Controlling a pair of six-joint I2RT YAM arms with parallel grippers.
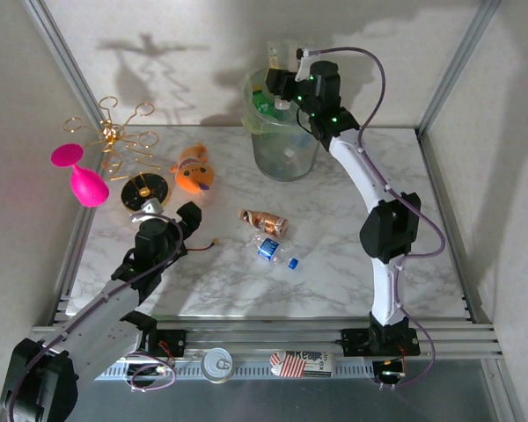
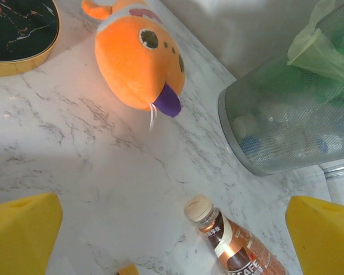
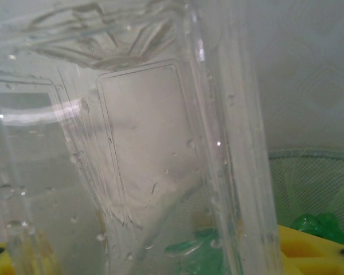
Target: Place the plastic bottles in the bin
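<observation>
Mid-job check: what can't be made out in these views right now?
- Right wrist view: the clear bottle held between the right fingers sits against the lens; its cap and ends are cut off by the edges.
- Left wrist view: the bin contents blur behind its translucent wall and bag; no count possible.
- Left wrist view: the brown bottle is cut off by the bottom edge.
- Top view: the blue-label bottle has print too small to read.

Brown bottle ran off the bottom edge, the bin off the right; up close, the clear bottle was a blur, both ends cropped.
</observation>
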